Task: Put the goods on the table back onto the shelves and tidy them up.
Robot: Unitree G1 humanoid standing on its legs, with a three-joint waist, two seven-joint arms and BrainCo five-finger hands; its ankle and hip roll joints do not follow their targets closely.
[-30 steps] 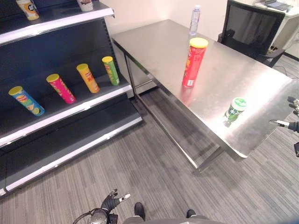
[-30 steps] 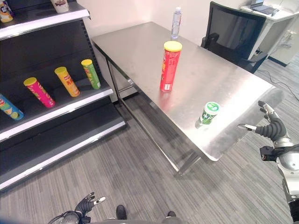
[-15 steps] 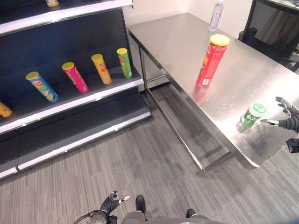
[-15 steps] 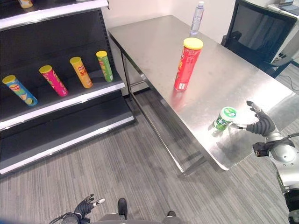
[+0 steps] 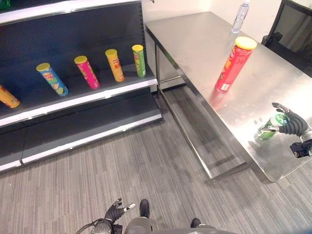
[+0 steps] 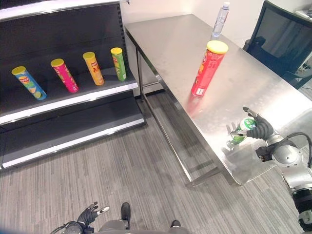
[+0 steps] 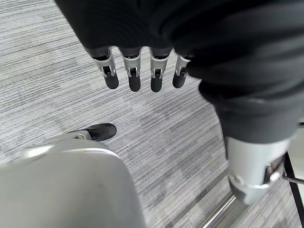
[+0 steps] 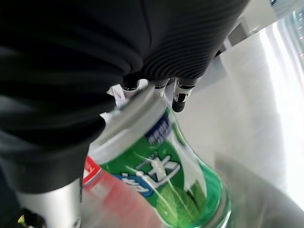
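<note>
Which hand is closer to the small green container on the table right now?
The right hand: it is at the green container, fingers around its top. The left hand hangs low over the floor, far from the table.

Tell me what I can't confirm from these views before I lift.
- Right hand grip on the green tub: fingertips hidden behind its lid in the right wrist view.
- Tub's base contact with the table: too small in the eye views.
- Bottle: top cut off in the left eye view.

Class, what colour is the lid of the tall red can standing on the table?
Yellow lid, clearest in the right eye view.
</note>
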